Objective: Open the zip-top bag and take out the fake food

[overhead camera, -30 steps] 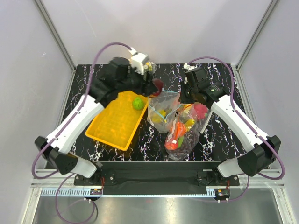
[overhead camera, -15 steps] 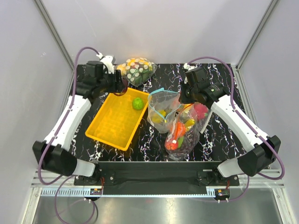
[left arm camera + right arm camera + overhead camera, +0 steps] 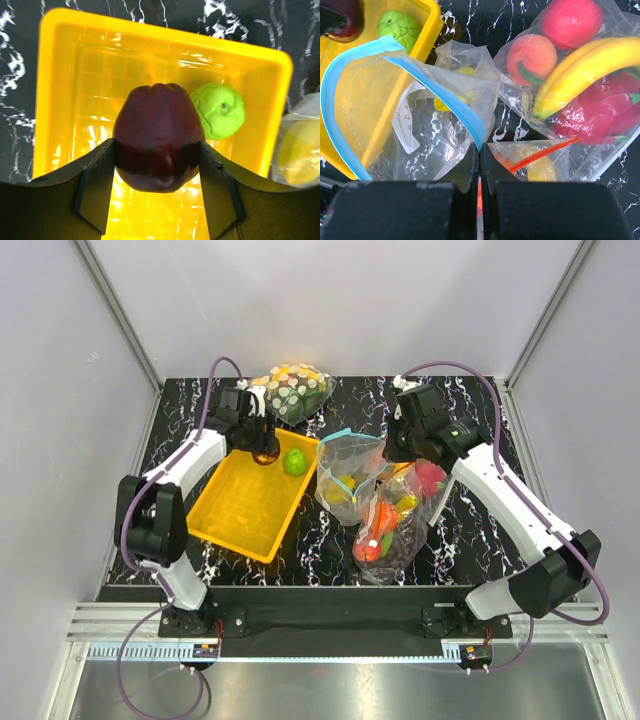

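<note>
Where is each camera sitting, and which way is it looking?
Top: above and behind the arms, looking down at the table; the left arm and right arm both show.
Left wrist: on the left arm, looking down past the left claw, which grips a red fruit over the tray.
Right wrist: on the right arm, looking down past the right claw, shut on the bag, beside the fruit bag.
Shared: the tray and the green ball appear in all three.

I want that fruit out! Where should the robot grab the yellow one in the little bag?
Pinch the yellow fruit by its rounded sides, through the open blue mouth of the zip-top bag from the tray side; the right gripper holds it open.
</note>
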`<action>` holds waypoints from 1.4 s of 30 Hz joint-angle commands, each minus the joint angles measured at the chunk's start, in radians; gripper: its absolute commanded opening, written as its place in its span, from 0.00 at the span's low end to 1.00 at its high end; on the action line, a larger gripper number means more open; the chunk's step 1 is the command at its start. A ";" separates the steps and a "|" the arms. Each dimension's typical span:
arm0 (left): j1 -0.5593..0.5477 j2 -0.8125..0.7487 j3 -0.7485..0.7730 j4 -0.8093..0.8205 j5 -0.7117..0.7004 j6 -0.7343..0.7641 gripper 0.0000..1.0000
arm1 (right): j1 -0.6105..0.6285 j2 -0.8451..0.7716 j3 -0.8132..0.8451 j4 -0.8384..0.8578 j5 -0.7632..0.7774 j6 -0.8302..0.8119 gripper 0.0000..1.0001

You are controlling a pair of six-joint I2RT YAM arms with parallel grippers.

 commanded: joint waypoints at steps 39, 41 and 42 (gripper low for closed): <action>-0.341 -0.147 0.340 -0.041 0.484 0.013 0.56 | -0.009 -0.042 -0.006 0.026 -0.011 -0.009 0.00; -0.387 -0.113 0.328 -0.029 0.509 -0.014 0.51 | -0.008 -0.051 -0.012 0.026 -0.012 -0.002 0.00; -0.403 -0.099 0.329 -0.035 0.512 -0.013 0.50 | -0.008 -0.052 -0.013 0.025 -0.012 -0.002 0.00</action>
